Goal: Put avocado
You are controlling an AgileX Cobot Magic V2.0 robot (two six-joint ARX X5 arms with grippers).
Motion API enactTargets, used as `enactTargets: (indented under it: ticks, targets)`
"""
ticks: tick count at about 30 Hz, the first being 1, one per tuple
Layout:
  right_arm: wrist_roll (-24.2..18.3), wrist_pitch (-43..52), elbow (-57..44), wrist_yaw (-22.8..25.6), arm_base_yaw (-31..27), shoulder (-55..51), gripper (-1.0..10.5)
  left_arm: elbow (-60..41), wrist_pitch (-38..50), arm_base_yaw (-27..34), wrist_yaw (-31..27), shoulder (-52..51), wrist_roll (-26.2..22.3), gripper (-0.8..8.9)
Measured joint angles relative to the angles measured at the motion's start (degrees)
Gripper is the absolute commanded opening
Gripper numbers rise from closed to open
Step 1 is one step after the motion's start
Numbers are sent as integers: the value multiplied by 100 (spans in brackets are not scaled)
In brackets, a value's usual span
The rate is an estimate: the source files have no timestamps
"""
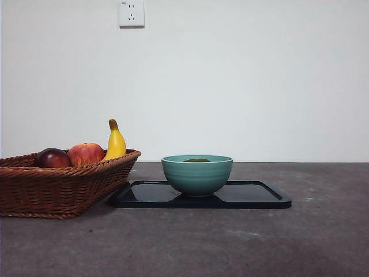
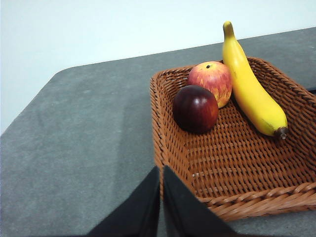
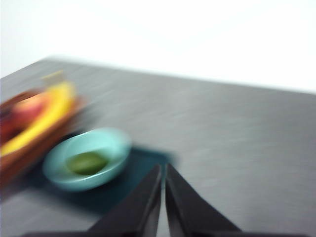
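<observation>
The avocado (image 3: 87, 162) lies inside the teal bowl (image 1: 197, 173), and only its dark green top (image 1: 197, 160) peeks over the rim in the front view. That bowl stands on a black tray (image 1: 259, 199). My right gripper (image 3: 163, 170) is shut and empty, up and away from the bowl; its view is blurred by motion. My left gripper (image 2: 161, 173) is shut and empty, held over the table by the near corner of the wicker basket (image 2: 163, 123). Neither arm shows in the front view.
The wicker basket (image 1: 57, 190) at the left touches the tray's edge and holds a dark red-purple fruit (image 2: 195, 108), a red-yellow apple (image 2: 211, 81) and a banana (image 2: 249, 86). A wall with a socket (image 1: 131, 12) rises behind the grey table (image 1: 230, 248).
</observation>
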State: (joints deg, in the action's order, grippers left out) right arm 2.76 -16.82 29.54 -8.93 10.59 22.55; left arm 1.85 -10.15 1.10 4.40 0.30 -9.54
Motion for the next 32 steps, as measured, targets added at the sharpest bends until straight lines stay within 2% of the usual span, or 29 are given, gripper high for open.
enactTargets:
  ticks: [5, 11, 17, 32]
  targets:
    - [0, 1038, -1360, 9, -846, -887, 7, 0, 0, 0, -2, 0, 0, 9]
    - [0, 1403, -2302, 46, -1213, -1685, 7, 0, 0, 0, -2, 0, 0, 9]
    - [0, 1408, -2789, 319, -1281, -2111, 7, 0, 0, 0, -2, 0, 0, 9]
    - [66, 962, -2863, 302, -1281, -2218, 7, 0, 0, 0, -2, 0, 0, 9]
